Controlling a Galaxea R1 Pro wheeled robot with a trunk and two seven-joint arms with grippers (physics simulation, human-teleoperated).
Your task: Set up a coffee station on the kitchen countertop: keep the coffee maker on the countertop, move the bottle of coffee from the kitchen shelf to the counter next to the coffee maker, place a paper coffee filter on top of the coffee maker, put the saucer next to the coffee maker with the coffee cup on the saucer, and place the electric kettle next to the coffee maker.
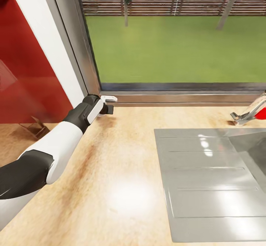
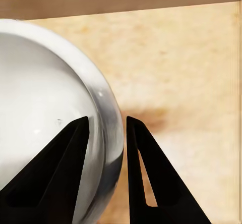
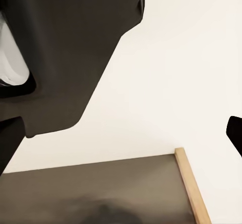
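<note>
The left gripper (image 2: 106, 133) has its two dark fingers (image 2: 60, 168) straddling the rim of a white saucer (image 2: 40, 98) — one finger over the dished face, the other outside the edge — so the jaws are open around that rim, not closed on it. From the head view the left gripper (image 1: 105, 107) sits far out at the back of the wooden countertop (image 1: 122, 187), close under the window frame (image 1: 177, 91). The saucer isn't held in the jaws; I cannot tell whether its far edge touches the wood.

As for how it will handle, I'd judge it light but stiff and brittle, with a slick glaze that gives the fingers little to bite on. Held at one edge, its weight would want to swing it down about the fingertips, so a firm, steady pinch well in over the rim looks safer than a nip at the very lip — and it should be set down flat and gently, not dropped.

Off beyond the jaws' outer side lies the steel sink (image 1: 210, 179) with its ribbed drainer, and a red and grey object (image 1: 253, 113) at the far edge that I can't identify.

The right wrist view gives a dark housing (image 3: 70, 57) against a pale wall, with part of a finger at each side edge; those jaws are spread.
</note>
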